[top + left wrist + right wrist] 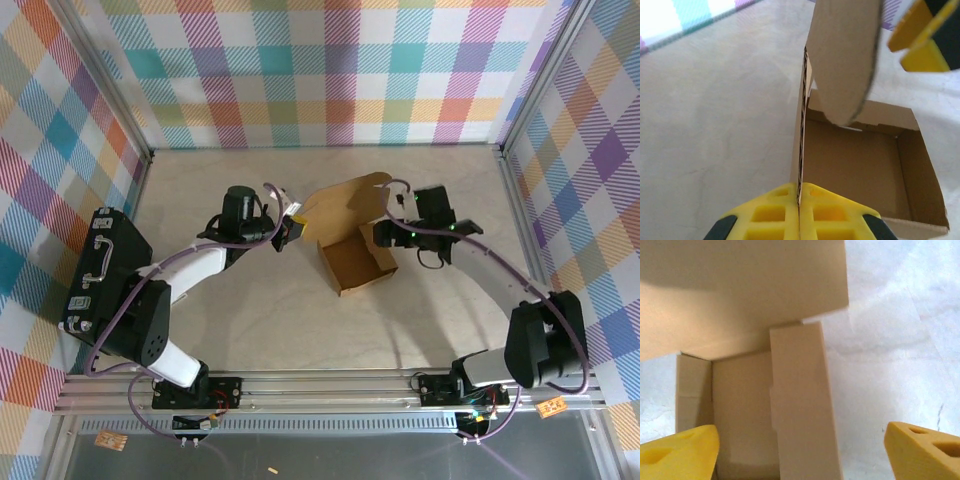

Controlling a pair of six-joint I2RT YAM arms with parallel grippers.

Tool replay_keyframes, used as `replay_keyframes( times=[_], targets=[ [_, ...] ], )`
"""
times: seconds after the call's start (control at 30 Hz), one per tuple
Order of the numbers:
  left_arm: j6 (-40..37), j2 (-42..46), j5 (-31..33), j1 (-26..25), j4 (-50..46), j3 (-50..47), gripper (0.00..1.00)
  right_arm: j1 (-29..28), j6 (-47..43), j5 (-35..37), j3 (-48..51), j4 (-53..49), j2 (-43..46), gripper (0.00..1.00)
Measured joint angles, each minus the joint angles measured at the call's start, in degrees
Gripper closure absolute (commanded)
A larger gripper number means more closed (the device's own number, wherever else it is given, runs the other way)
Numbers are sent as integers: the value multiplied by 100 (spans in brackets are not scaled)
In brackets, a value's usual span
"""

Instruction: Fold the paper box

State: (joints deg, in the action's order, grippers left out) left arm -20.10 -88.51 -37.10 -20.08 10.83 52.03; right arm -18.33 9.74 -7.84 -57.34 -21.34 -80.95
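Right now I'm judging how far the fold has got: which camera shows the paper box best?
Top external: the whole paper box shows, an open tray with one flap raised. Left wrist gives a panel edge-on, pinched in the left tool, plus part of the inside. Right wrist gives a close inside corner.

a black hard case (100, 275) with a handle lies at the left edge of the pale table (260, 330), beside the plaid wall (60, 120); an aluminium rail (330, 385) runs along the near edge.
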Motion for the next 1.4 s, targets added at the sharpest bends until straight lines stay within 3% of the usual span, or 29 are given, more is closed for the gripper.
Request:
replay_keyframes(
  times=[0.23, 0.57, 0.77, 0.93, 1.03, 1.23, 1.4],
  targets=[
    [188, -269, -431, 116, -7, 118, 93, 129, -203, -909, -256, 83, -1036, 41],
    [186, -278, -671, 131, 20, 118, 91, 149, -273, -605, -203, 136, -1484, 51],
    [184, -278, -680, 153, 20, 116, 91, 26, -197, -79, -306, -11, -1550, 41],
    [111, -293, -688, 153, -24, 116, 91, -13, -76, -181, -146, -236, -581, 20],
    [101, -295, -699, 153, -22, 116, 91, 114, 46, -304, -173, -162, -149, 16],
    [101, -315, -743, 153, -13, 116, 91, 675, 216, -874, -199, -66, -1093, 10],
    [94, -317, -793, 153, -15, 116, 91, 793, 363, -1403, -11, 37, -1700, 10]
  ],
)
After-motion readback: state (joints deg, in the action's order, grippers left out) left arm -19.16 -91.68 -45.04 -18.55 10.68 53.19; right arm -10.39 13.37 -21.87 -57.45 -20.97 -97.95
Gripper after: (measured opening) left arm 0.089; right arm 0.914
